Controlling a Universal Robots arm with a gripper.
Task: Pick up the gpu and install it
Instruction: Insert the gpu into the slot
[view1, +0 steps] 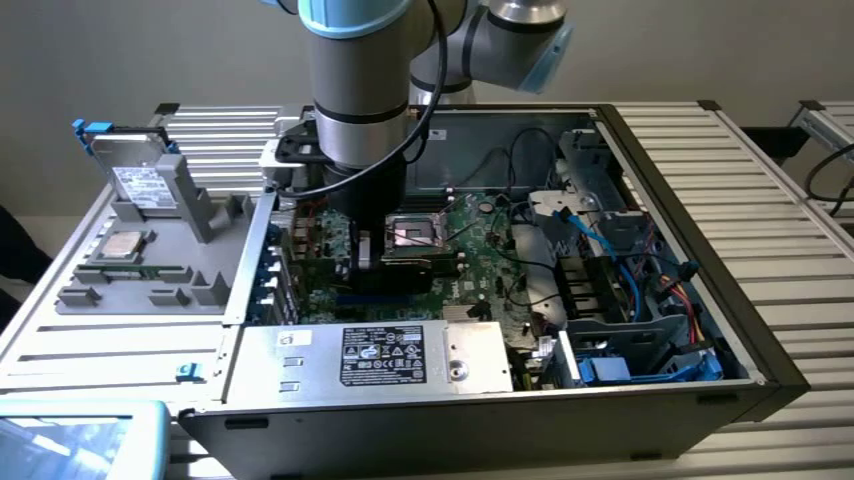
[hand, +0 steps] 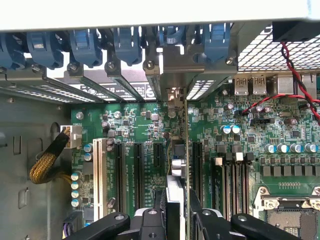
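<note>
In the wrist view the gpu is seen edge-on, standing upright among the black expansion slots of the green motherboard. Its metal bracket reaches the rear slot openings of the case. My gripper is shut on the card, one black finger on each face. In the exterior view the gripper is low inside the open computer case, holding the gpu upright over the motherboard's end on the exterior view's left. I cannot tell whether the card is seated in its slot.
A CPU socket lies right beside the gripper. The power supply fills the near corner, and blue cables crowd the exterior view's right. Blue slot latches line the rear wall. Outside the case, a grey fixture holds a silver hard drive.
</note>
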